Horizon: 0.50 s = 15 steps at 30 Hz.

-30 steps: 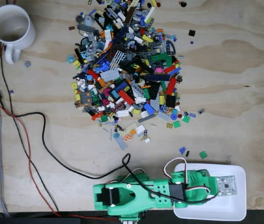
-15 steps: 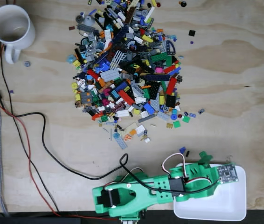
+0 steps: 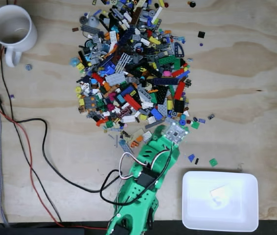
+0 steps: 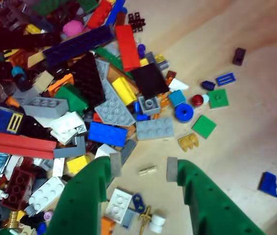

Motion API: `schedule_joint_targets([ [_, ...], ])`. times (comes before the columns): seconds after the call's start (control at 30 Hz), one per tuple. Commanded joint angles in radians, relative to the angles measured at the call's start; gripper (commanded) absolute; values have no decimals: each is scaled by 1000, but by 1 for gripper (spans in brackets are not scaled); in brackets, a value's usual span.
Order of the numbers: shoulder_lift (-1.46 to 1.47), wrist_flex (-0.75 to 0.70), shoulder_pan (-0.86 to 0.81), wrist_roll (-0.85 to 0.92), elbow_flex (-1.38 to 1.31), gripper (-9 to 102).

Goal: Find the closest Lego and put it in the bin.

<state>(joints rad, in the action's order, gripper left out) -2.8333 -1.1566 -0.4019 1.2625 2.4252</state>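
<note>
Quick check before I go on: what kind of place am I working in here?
Probably a hobby or maker workbench: a bare plywood tabletop, loose cables, a white mug, and a big pile of mixed Lego beside the white bin.

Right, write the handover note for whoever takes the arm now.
Gripper: open, empty, hovering over the near edge of the Lego pile, a small tan piece between its fingers.
Bin: right of the arm base in the fixed view; a pale shape inside, unclear whether a piece.
Done: gripper closed once, went over the bin and came away open.
Left: close on a near piece, carry it to the bin, release.
</note>
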Motion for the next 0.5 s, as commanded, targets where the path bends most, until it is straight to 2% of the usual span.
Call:
schedule_joint_targets([
  [0.0, 46, 3, 210, -31, -15, 16],
  [0.27, 63, -89, 408, -66, -81, 16],
  [0.47, 58, -89, 431, -69, -84, 16],
])
